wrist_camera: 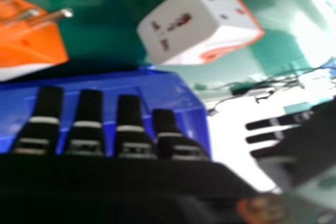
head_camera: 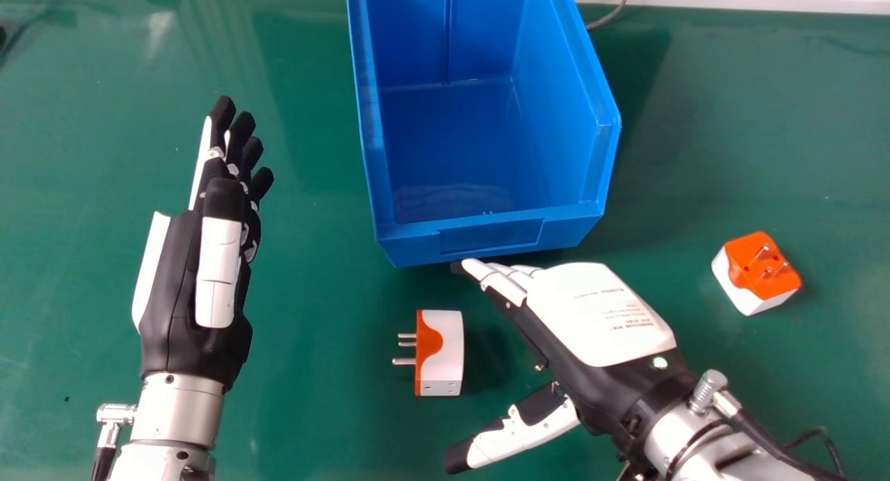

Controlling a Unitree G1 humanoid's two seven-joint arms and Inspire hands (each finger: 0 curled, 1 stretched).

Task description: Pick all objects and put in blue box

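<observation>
the left robot hand is straight-fingered and empty, the near adapter lies before the blue box, and picking seems due: the open, empty right robot hand should close round it, leaving the far-right adapter for later.

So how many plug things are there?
2: one plug in front of the blue box, another plug to the box's right. More could hide under the right hand.

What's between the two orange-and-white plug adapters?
The right hand cuts across the stretch between the left adapter and the right adapter, with bare green table on either side of it. Head view shows this.
</observation>
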